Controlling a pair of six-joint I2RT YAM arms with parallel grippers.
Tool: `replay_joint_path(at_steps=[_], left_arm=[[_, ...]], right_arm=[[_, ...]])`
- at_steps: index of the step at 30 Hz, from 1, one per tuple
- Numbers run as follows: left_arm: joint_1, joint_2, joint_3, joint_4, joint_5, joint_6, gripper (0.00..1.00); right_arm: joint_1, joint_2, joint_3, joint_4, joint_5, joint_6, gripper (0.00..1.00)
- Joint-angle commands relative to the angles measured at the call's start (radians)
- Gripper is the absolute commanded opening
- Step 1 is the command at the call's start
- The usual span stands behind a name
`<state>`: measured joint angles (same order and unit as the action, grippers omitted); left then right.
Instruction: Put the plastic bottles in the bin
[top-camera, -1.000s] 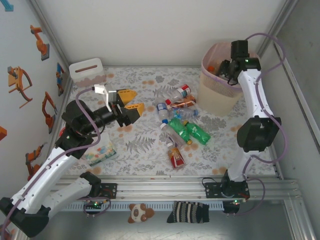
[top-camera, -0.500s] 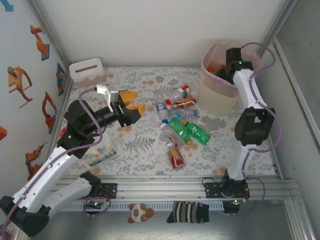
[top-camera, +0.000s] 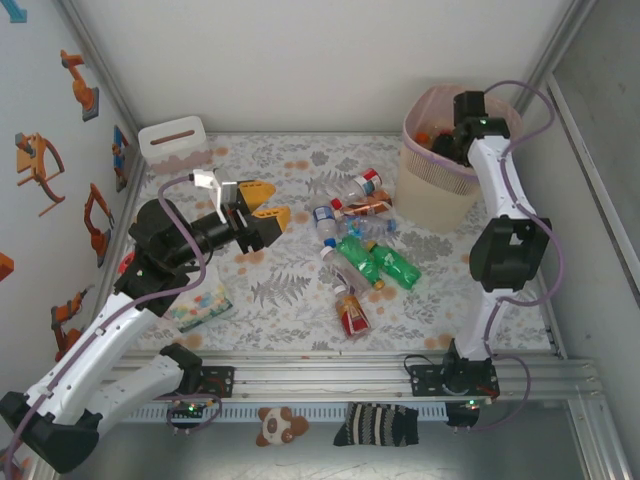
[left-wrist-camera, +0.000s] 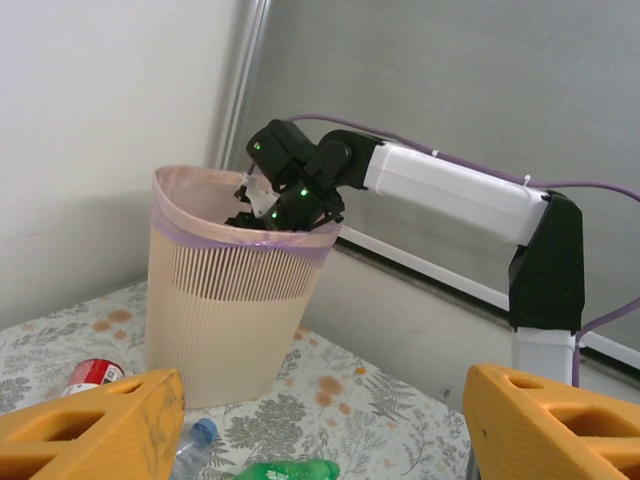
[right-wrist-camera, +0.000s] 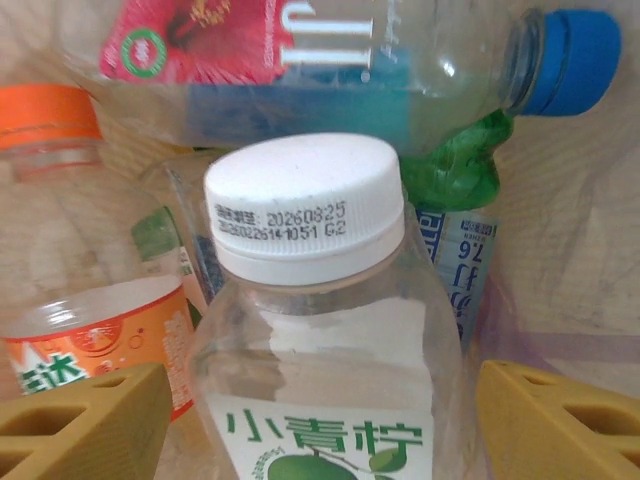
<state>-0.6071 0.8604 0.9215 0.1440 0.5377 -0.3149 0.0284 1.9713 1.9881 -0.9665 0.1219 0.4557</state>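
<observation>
Yellow fingers (right-wrist-camera: 85, 425) of the right tool (right-wrist-camera: 322, 385) stand wide apart inside the bin (top-camera: 432, 200), flanking a clear white-capped bottle (right-wrist-camera: 310, 300) with a green label. Whether they press it or merely frame it cannot be told. Just beyond the tool lie more bottles in the bin, among them a blue-capped bottle (right-wrist-camera: 420, 70) and an orange-capped bottle (right-wrist-camera: 45, 125). The left tool (top-camera: 265, 202) hangs above the table (top-camera: 290, 290), jaws spread wide and holding nothing. To its right, loose plastic bottles (top-camera: 365, 255) lie clustered on the table, between that tool and the bin.
</observation>
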Motion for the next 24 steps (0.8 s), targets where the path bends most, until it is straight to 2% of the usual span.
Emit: replay_joint_path(at_steps=[1,9,16,20,24], left_arm=[[0.006,0.009,0.005,-0.017,-0.008,0.013,0.73],[0.01,0.095,0.103,-0.223,-0.049,0.106,0.7],[0.017,0.248,0.209,-0.401,-0.082,0.189,0.67],[0.022,0.333,0.255,-0.464,-0.157,0.174,0.66],[0.027,0.375,0.255,-0.462,-0.166,0.15,0.66]], right_arm=[[-0.006,-0.074,0.049,-0.042,0.026,-0.003,0.78],[-0.007,-0.145,0.116,-0.075,0.056,-0.023,0.78],[-0.004,-0.22,0.164,-0.085,0.074,-0.029,0.75],[0.026,-0.254,0.18,-0.08,0.078,-0.021,0.74],[0.087,-0.271,0.189,-0.076,0.106,-0.001,0.73]])
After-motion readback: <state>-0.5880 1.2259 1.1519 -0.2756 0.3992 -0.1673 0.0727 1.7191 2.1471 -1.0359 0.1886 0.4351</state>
